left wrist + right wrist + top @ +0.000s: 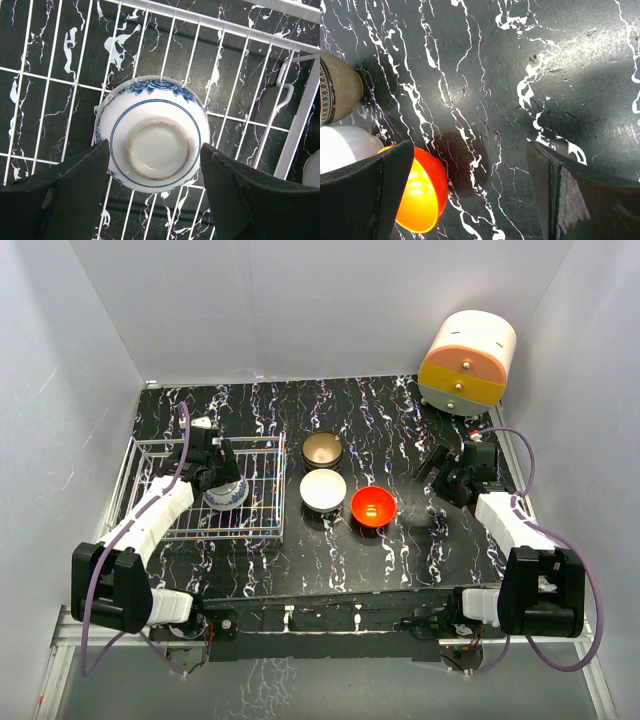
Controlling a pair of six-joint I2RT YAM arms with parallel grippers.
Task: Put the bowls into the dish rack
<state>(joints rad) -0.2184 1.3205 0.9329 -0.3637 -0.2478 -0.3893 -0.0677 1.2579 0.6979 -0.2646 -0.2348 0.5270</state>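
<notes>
L hand (155, 150) is spread wide astride the upturned blue-and-white bowl (150, 107), which sits in the dish rack (258, 439); no clamp we can see. We judge that bowl's placed. Next: close on it and shift it in the rack, then get the red-orange bowl (422, 192) by R hand (470, 150), which is also spread and empty.

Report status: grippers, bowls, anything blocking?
Left gripper astride upside-down blue-and-white bowl in dish rack, grip unclear. Right gripper open beside red bowl. Brown bowl, white bowl also on table. No obstruction seen.
</notes>
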